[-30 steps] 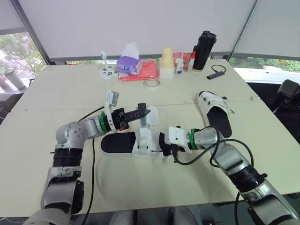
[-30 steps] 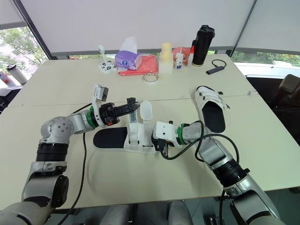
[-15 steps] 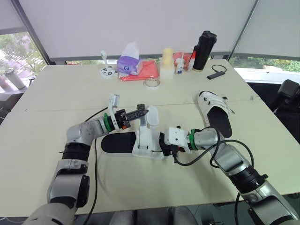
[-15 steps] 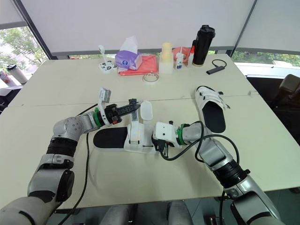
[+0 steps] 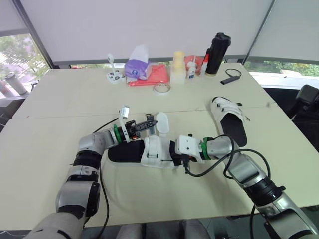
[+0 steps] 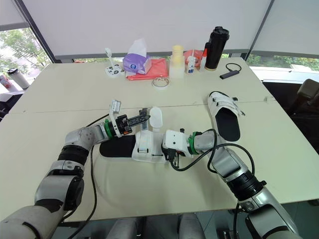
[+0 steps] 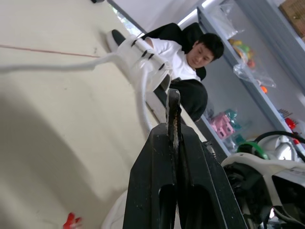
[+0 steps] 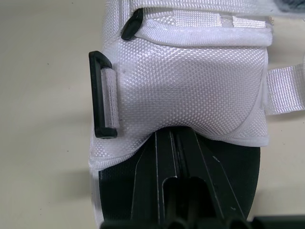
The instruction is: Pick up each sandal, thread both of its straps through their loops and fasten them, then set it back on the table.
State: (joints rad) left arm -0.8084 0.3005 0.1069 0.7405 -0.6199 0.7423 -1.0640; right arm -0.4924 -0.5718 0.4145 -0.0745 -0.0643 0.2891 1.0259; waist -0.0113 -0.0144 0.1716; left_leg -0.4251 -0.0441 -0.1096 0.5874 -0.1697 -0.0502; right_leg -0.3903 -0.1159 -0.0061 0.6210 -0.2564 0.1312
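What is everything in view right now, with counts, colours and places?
centre sandal: 1, white on black, mid-table
right sandal: 1, white on black, table's right side
flask: 1, black, far edge
tissue pack: 1, purple, far edge
cloth: 1, red, beside the tissue pack
tape roll: 1, pale, before the cloth
jar: 1, pale yellow, far edge
small device: 1, black, right of the flask
table: 1, cream
person: 1, white top, beyond the table
left gripper: 1, black fingers shut, by the centre sandal's raised strap
right gripper: 1, black fingers shut, tips under the centre sandal's upper

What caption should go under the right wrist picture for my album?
Right gripper rests in the white sandal beside its black strap loop.
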